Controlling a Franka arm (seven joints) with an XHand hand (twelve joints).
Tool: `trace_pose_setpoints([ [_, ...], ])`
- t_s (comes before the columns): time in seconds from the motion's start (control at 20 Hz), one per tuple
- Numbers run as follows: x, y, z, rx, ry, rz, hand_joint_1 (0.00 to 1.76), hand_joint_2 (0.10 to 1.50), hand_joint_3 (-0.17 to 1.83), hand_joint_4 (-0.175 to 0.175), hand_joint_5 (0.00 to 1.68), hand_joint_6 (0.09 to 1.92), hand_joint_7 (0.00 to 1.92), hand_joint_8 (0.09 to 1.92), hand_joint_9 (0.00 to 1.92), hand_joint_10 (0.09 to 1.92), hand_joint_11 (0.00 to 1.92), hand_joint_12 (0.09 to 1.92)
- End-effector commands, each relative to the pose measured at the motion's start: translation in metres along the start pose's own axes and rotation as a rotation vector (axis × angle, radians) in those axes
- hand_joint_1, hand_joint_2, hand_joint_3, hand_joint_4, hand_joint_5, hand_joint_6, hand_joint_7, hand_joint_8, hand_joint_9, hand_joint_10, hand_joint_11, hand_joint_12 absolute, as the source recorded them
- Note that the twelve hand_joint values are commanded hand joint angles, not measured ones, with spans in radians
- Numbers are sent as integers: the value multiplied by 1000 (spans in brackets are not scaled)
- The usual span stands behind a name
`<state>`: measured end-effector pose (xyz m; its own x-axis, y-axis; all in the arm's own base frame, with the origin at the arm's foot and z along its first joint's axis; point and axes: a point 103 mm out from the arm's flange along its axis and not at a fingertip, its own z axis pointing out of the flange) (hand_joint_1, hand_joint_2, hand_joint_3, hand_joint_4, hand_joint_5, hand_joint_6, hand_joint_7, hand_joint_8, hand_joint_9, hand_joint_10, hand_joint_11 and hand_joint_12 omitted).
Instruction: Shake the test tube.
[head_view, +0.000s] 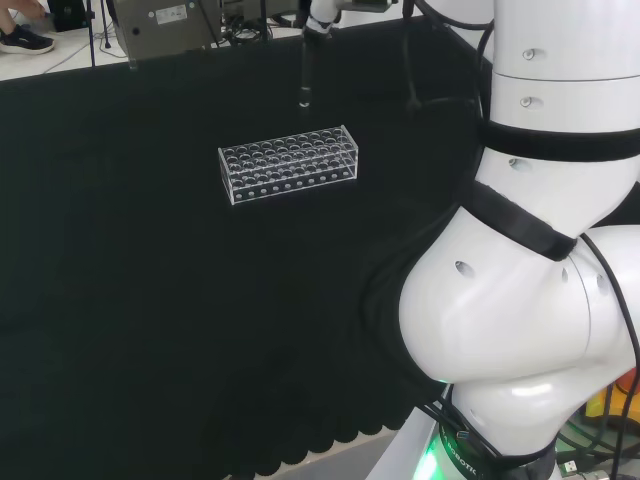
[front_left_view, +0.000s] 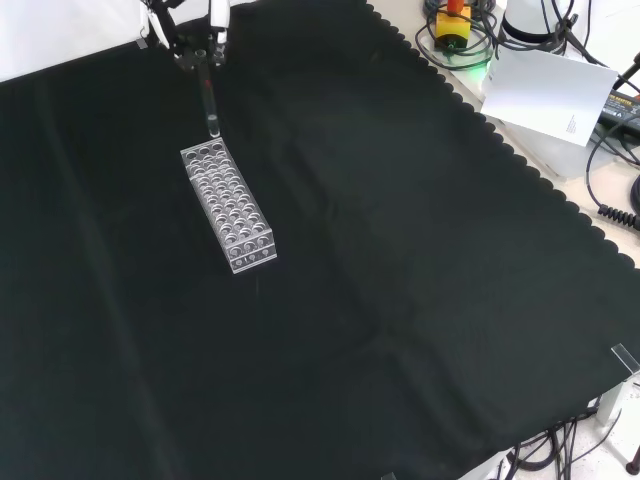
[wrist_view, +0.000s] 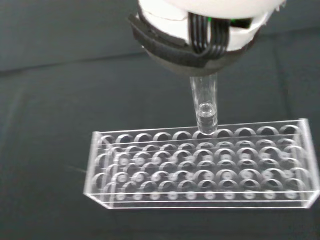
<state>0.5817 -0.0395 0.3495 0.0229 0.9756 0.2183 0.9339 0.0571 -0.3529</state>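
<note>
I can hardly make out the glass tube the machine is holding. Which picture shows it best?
The wrist view: the test tube hangs close and large from the hand, its rounded bottom just above the rack. In the head view and front view it is a thin, faint line.

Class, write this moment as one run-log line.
hand: shut on tube | tube: upright, held above rack's end | rack: on cloth, no tubes seen | step: place in rack

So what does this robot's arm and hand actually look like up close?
The arm is built of big, rounded, glossy white links with black bands at the joints, small round screw holes and a green glow at its base. Black cables run alongside. The hand is white and black, with a bundle of dark cables running over it.
</note>
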Motion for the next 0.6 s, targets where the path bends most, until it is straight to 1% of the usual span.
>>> trace_pose_setpoints([
  [0.05, 39, 8, 1, 1, 13, -76, 1429, 716, 478, -175, 1336, 288, 1398, 720, 1331, 354, 885, 1151],
  [0.2, 56, 11, 2, 2, 22, -108, 1429, 715, 478, -175, 1337, 287, 1398, 720, 1332, 354, 884, 1152],
  [0.5, 93, 17, 13, 28, 20, -183, 1429, 715, 479, -175, 1339, 282, 1398, 720, 1333, 352, 882, 1152],
  [0.6, 102, 17, 16, 36, 15, -197, 1429, 715, 479, -175, 1339, 281, 1398, 719, 1333, 352, 880, 1152],
])
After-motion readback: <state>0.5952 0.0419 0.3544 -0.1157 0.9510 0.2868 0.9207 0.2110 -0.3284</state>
